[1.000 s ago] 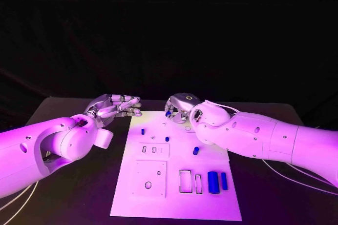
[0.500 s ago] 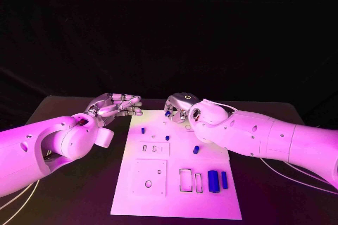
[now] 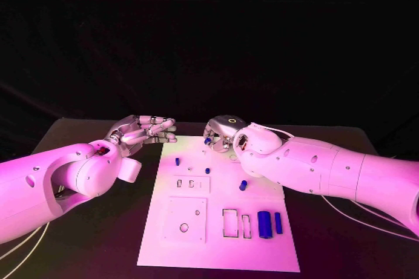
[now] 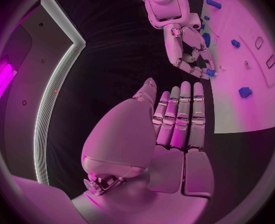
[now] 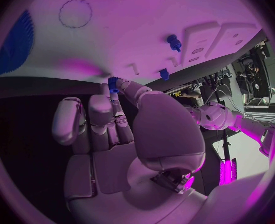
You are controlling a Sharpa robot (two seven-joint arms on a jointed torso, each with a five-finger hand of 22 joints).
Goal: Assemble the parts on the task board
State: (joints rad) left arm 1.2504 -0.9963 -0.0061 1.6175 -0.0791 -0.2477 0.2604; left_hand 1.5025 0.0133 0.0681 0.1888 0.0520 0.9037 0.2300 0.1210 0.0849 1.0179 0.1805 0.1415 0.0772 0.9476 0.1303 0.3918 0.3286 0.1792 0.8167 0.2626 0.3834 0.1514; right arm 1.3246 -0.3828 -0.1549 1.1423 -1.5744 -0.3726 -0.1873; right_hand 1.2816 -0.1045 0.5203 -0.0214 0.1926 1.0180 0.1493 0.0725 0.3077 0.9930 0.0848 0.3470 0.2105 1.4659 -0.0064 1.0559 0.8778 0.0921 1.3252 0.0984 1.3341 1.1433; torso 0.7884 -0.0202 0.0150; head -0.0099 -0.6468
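Right hand point(image 3: 223, 134): poised over far end of task board point(image 3: 218, 255), fingers curled, small blue toothed part point(image 5: 113, 83) pinched at fingertips. Same part visible from left wrist view, at tips of right hand's fingers, just above board's far edge.

Left hand point(image 3: 140, 132): just off board's far left corner, fingers straight and close together, holding nothing.

On board: two short blue pegs point(image 3: 177, 162) standing near far end; one blue piece point(image 3: 243, 185) lying mid-board; two long blue bars point(image 3: 264, 221) lying near right edge beside slotted outlines.

Step in hand, as judged: carrying toothed part to its seat at far end. Next move likely calls for aligning part over a post or hole, then lowering straight; seat itself too small to identify.
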